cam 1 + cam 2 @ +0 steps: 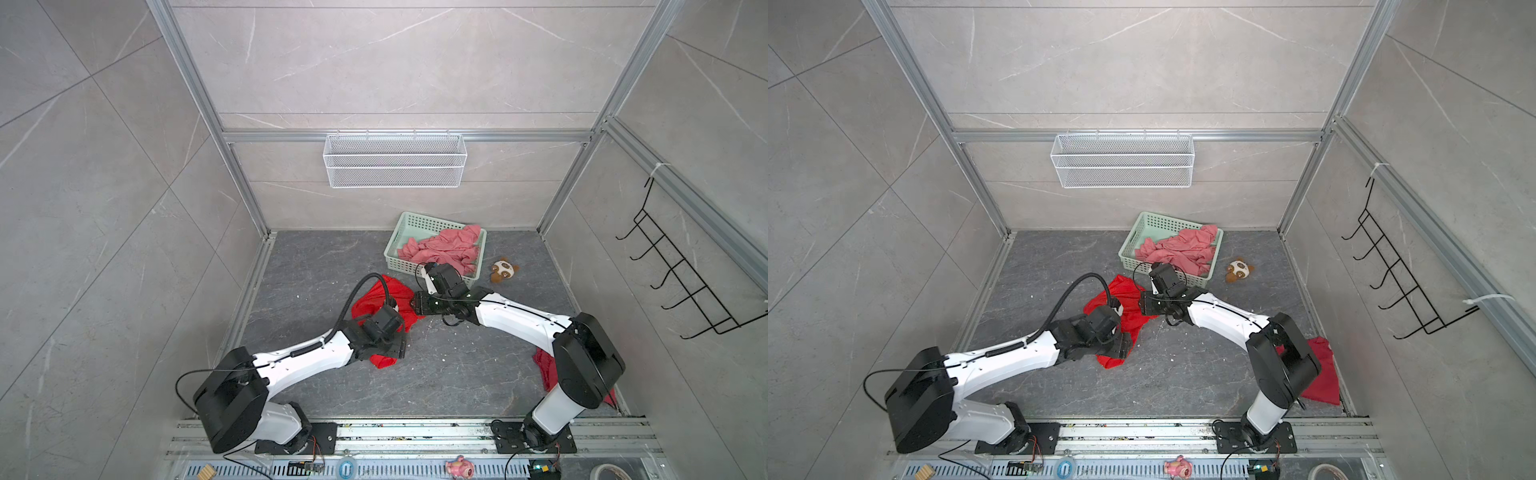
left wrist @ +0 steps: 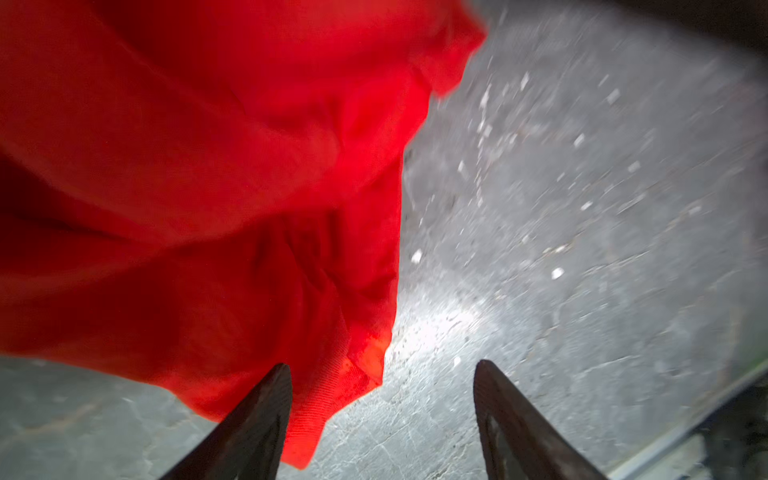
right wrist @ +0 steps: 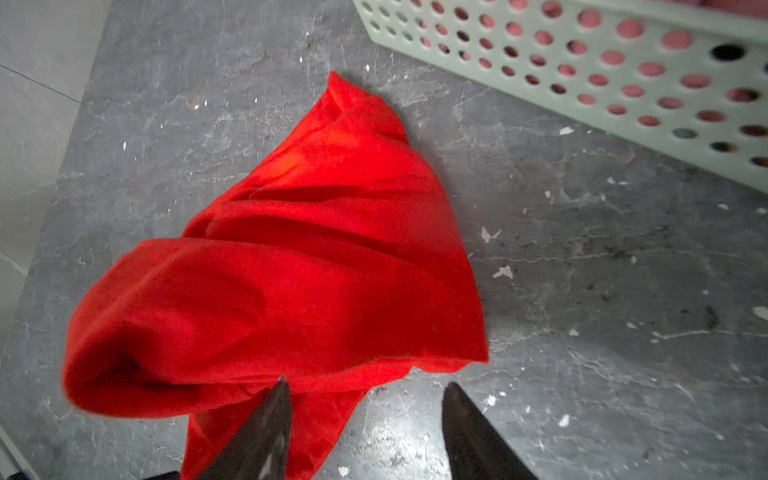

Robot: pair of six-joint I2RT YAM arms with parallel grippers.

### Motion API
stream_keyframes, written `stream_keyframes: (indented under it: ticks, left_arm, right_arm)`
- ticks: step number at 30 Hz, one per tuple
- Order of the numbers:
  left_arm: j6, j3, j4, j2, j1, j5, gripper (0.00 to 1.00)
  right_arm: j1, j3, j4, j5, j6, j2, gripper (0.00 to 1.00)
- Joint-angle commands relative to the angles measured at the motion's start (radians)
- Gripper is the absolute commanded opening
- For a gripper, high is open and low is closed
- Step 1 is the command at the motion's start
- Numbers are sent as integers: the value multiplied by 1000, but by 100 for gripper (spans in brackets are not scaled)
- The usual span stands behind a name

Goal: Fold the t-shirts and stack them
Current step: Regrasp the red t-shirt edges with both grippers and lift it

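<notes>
Left gripper point(image 2: 382, 363) stands parted, a corner of the bright red t-shirt point(image 2: 187, 187) between its fingers point(image 2: 257, 428), ungripped. Right gripper point(image 3: 366, 381), parted, holds nothing, one finger point(image 3: 262, 432) at that shirt's edge.

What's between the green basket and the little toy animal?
Nothing. Just a strip of bare grey floor lies between the basket and the toy. Both top views show it.

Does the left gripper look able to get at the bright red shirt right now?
Likely yes: the left gripper is open right over the red t-shirt, whose corner lies between its fingertips, nothing covering it.
</notes>
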Motion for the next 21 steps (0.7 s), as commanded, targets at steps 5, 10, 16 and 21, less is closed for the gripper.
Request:
stream_keyframes:
  ticks: [5,10,16,21]
  left_arm:
    - [-160,-42,-17,36,-17,-181,70]
    - [-205,-63,-35,56,-17,-242,63]
    - [-234,-71,-47,66,-17,-296,41]
    - [-226,-78,-34,25,-15,-328,15]
  right_arm:
    - [-1,-4,83,13,-95,75,66]
    - [0,18,98,15,-109,129,71]
    - [1,33,104,23,-117,173,70]
    - [0,48,132,-18,-99,207,60]
